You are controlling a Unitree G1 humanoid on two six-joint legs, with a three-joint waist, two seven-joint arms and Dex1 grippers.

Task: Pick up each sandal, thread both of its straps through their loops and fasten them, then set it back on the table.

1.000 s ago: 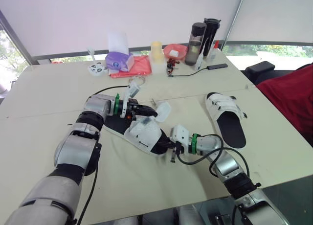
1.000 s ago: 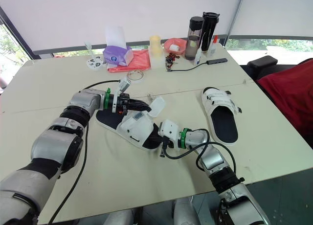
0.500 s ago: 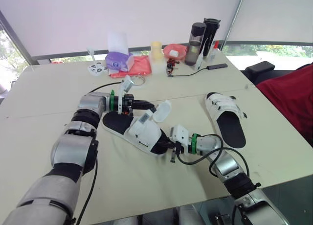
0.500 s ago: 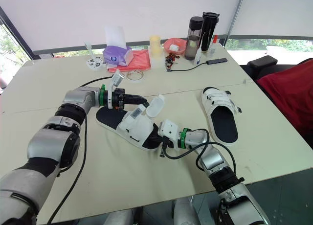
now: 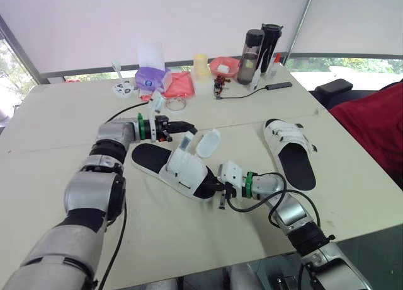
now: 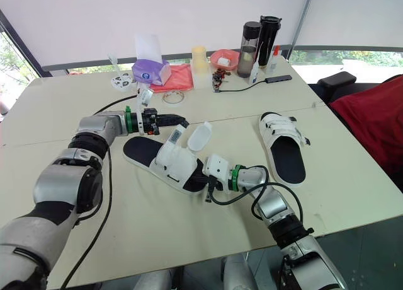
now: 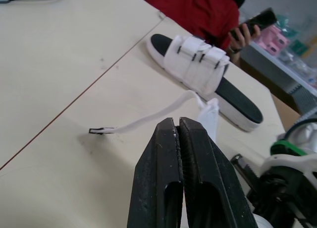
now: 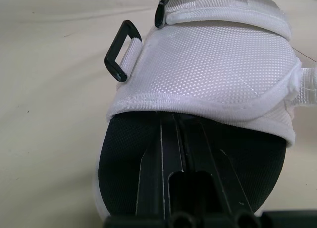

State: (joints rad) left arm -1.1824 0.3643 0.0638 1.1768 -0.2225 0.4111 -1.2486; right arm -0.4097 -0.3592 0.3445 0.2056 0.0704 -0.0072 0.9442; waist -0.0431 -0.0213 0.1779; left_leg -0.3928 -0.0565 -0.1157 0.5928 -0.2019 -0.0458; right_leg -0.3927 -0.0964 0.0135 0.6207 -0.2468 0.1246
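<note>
Left wrist view: left pincer [image 7: 179,125] closed on nothing; right wrist view: right pincer [image 8: 173,121] closed inside sandal [image 8: 119,151] toe; woven white upper [image 8: 213,59], black rectangular loop [image 8: 120,50].

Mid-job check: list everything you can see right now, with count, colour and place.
sandal: 1, white with black sole, mid-table, straps loose
second sandal: 1, white and black, table's right side, straps across
bottles: 2, dark, far edge
bowl: 1, red, beside the bottles
cup: 1, yellow, far edge
tissue box: 1, purple, far edge
cloth: 1, red, beside the tissue box
cable: 1, black, near the bottles
table: 1, beige
person: 1, red top, beyond the table
left gripper: black, shut, behind the sandal
right gripper: black, at the sandal's toe end
</note>
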